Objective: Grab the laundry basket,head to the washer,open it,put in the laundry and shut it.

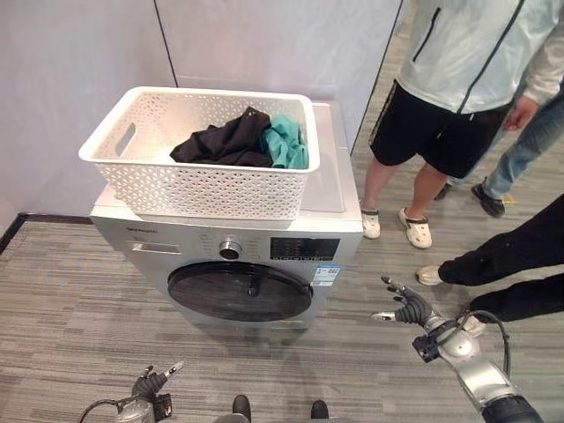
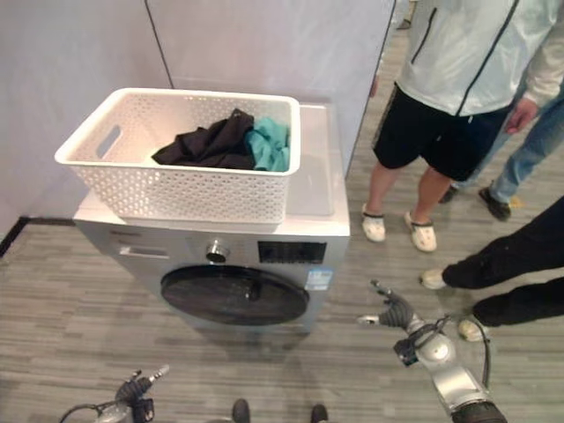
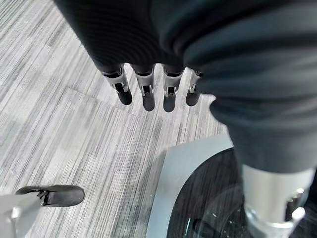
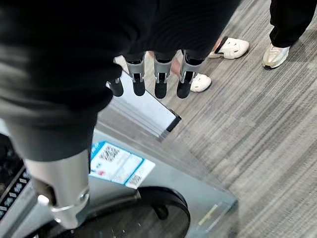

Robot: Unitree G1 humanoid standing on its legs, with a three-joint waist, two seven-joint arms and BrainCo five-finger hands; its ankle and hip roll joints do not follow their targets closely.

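Left hand (image 1: 152,385) hangs at seven o'clock, fingers (image 3: 146,91) loose, holding nothing. The laundry basket (image 1: 198,152) with dark and teal laundry (image 1: 242,141) sits atop the washer (image 1: 231,256), door (image 1: 240,292) closed. Right hand (image 1: 407,307) at four o'clock, fingers (image 4: 160,79) spread, empty. People (image 1: 458,97) stand at two o'clock.

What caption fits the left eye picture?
White laundry basket of clothes sits on the shut washer; both open hands hang low.

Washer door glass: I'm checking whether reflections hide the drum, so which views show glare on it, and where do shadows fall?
Left eye view: the round dark glass washer door shows faint sheen and hides the drum. Left wrist view: small bright glints on that glass. Both eye views: the white perforated plastic laundry basket throws a soft shadow on the silver washer top.
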